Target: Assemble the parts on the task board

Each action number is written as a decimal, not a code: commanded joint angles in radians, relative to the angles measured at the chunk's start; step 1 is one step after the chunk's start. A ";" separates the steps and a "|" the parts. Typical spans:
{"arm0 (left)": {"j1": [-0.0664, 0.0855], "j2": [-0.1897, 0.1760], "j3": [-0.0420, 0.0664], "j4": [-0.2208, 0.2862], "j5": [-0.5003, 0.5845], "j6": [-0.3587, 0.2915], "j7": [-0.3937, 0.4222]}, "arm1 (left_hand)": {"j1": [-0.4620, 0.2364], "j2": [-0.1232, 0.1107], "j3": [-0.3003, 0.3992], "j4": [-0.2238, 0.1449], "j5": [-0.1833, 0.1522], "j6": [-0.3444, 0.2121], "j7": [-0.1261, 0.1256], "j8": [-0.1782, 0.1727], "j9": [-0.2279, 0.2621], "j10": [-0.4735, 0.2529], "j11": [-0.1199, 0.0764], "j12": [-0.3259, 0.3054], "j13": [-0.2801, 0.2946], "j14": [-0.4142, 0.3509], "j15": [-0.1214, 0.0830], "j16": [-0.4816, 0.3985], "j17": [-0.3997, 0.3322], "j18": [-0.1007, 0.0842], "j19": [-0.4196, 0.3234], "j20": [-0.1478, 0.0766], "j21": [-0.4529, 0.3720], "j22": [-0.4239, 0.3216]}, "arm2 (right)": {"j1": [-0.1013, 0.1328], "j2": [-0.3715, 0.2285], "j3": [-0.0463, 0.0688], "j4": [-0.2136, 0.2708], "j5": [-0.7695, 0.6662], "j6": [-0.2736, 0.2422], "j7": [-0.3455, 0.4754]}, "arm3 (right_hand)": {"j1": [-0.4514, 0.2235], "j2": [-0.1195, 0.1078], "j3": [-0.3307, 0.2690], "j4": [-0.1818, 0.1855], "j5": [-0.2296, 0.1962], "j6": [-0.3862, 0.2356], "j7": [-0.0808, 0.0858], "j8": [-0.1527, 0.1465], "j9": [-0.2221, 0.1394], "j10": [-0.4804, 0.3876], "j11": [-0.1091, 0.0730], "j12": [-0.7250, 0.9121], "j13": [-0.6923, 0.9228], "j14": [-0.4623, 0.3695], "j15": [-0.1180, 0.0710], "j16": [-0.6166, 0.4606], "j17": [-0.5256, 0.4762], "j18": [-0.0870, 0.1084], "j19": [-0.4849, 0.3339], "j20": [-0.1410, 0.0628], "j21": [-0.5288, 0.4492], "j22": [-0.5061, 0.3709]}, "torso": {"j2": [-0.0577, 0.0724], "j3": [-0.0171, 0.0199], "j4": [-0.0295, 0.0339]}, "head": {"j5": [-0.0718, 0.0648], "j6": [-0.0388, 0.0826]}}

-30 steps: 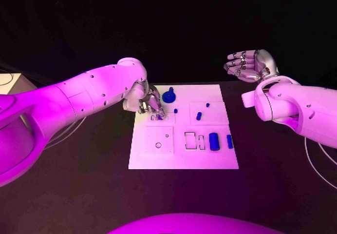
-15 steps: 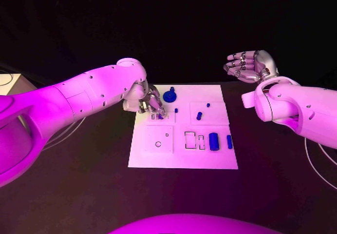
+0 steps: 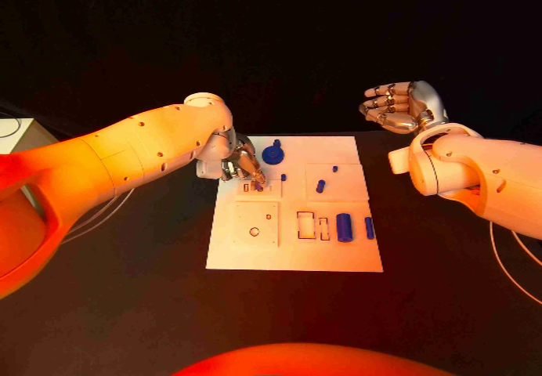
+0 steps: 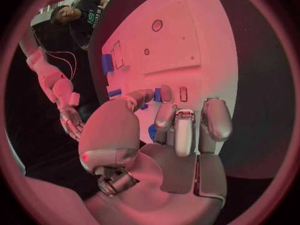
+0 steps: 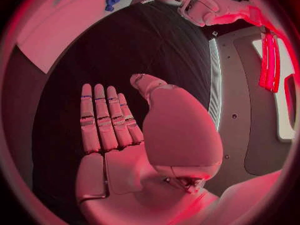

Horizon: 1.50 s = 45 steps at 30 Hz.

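Observation:
The white task board (image 3: 339, 258) lies mid-table. My left hand (image 3: 240, 166) hovers over its far left corner, fingertips down at a small slot. In the left wrist view the thumb and a finger pinch a small blue part (image 4: 158, 95) just above the board (image 4: 181, 45). A round blue knob (image 3: 272, 154) stands right beside that hand. A blue block (image 3: 343, 227) and a thin blue bar (image 3: 370, 227) sit near the board's right edge, with small blue pegs (image 3: 319, 186) further back. My right hand (image 3: 398, 106) is raised beyond the board's far right corner, fingers stretched out (image 5: 103, 120), holding nothing.
Rectangular cutouts (image 3: 306, 225) and a round hole (image 3: 254, 232) mark the board's near half. A pale box corner (image 3: 14, 129) shows at the table's far left. Black table surface surrounds the board.
The left hand's fingertips have shifted only slightly at the slot. The right hand has stayed where it was.

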 commanded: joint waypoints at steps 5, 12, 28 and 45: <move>-0.001 -0.001 -0.001 0.006 -0.005 0.000 0.002 | 0.017 -0.017 -0.034 0.024 -0.056 0.009 0.003 -0.009 -0.007 -0.008 0.003 -0.009 -0.003 0.084 -0.005 -0.004 0.198 0.003 -0.002 0.000 -0.008 -0.003 | -0.001 0.000 0.000 0.003 -0.009 0.013 0.013 | 0.001 0.010 -0.006 0.001 0.004 -0.001 0.017 -0.005 -0.002 -0.005 0.001 -0.004 -0.001 -0.009 -0.002 -0.005 -0.003 0.007 -0.007 0.000 0.001 -0.002 | 0.000 0.0007 0.0000 | 0.000 0.001; -0.001 -0.002 -0.003 0.006 -0.003 -0.001 0.001 | 0.038 -0.011 -0.037 0.029 -0.064 0.002 0.004 -0.014 -0.010 -0.015 0.004 -0.015 -0.013 0.083 -0.005 -0.006 0.195 0.005 -0.007 0.000 -0.014 -0.011 | -0.002 0.000 0.000 0.003 -0.009 0.014 0.012 | 0.001 0.010 -0.006 0.001 0.004 -0.001 0.017 -0.005 -0.002 -0.005 0.001 -0.004 -0.001 -0.009 -0.002 -0.005 -0.003 0.007 -0.007 0.000 0.001 -0.002 | 0.000 0.0006 -0.0008 | 0.000 0.001; -0.001 -0.008 -0.002 0.011 0.006 -0.022 0.003 | 0.154 0.011 0.044 -0.010 -0.047 -0.045 0.024 -0.046 -0.030 -0.050 0.019 -0.033 -0.033 0.071 0.007 -0.028 0.163 0.013 -0.031 0.011 -0.041 -0.049 | -0.002 -0.001 0.000 0.004 -0.009 0.017 0.011 | 0.002 0.012 -0.006 0.002 0.005 -0.001 0.018 -0.006 -0.003 -0.006 0.002 -0.005 -0.001 -0.009 -0.002 -0.005 -0.005 0.007 -0.008 0.001 0.001 -0.002 | 0.000 0.0005 -0.0008 | -0.001 0.001; -0.001 -0.024 0.003 0.030 0.048 -0.021 0.009 | 0.141 -0.018 0.166 -0.051 -0.040 -0.074 0.051 -0.071 -0.037 -0.113 0.043 -0.070 -0.078 0.045 0.026 -0.066 0.108 0.030 -0.084 0.028 -0.096 -0.129 | -0.005 -0.002 -0.001 0.006 -0.009 0.024 0.009 | 0.001 0.012 -0.007 0.002 0.005 -0.002 0.018 -0.007 -0.003 -0.007 0.002 -0.005 -0.001 -0.010 -0.001 -0.006 -0.007 0.007 -0.009 0.001 0.001 -0.003 | 0.000 0.0009 -0.0006 | 0.000 0.001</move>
